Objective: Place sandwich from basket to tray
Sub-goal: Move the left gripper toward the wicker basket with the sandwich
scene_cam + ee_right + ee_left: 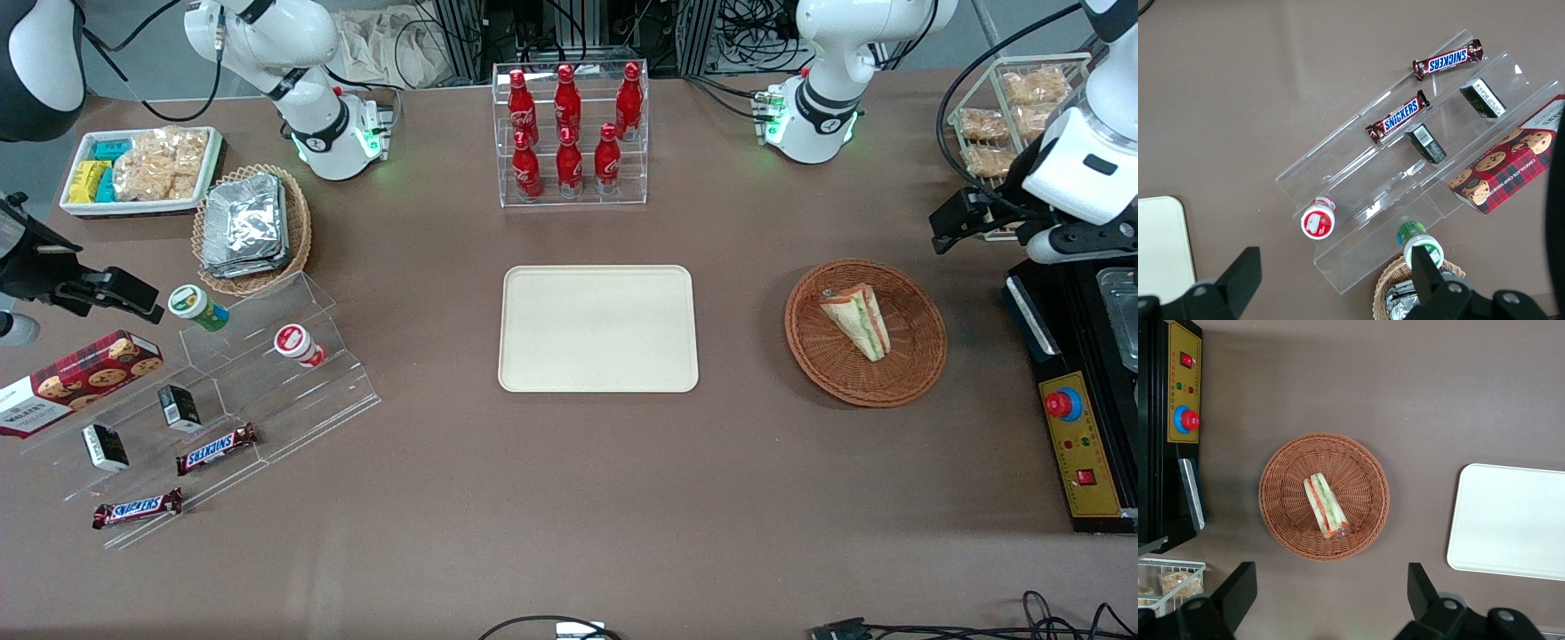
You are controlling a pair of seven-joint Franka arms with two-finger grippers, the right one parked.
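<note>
The sandwich (pixel 858 320), a pale triangular wedge with green and red-orange layers, lies on its side in the round reddish-brown wicker basket (pixel 867 384). Both show in the left wrist view, the sandwich (pixel 1327 505) near the middle of the basket (pixel 1281 520). The cream-beige tray (pixel 597 329) lies bare at the table's centre, beside the basket toward the parked arm's end; one end of it shows in the wrist view (pixel 1511 520). My left gripper (pixel 956 224) hangs high above the table, farther from the front camera than the basket and apart from it. It (pixel 1330 593) is open wide and empty.
A black control box with a red button (pixel 1077 444) stands at the working arm's end, close to the basket. A wire rack of snack packets (pixel 1013 107) is beside the arm. A clear rack of red bottles (pixel 569 133) stands farther back than the tray.
</note>
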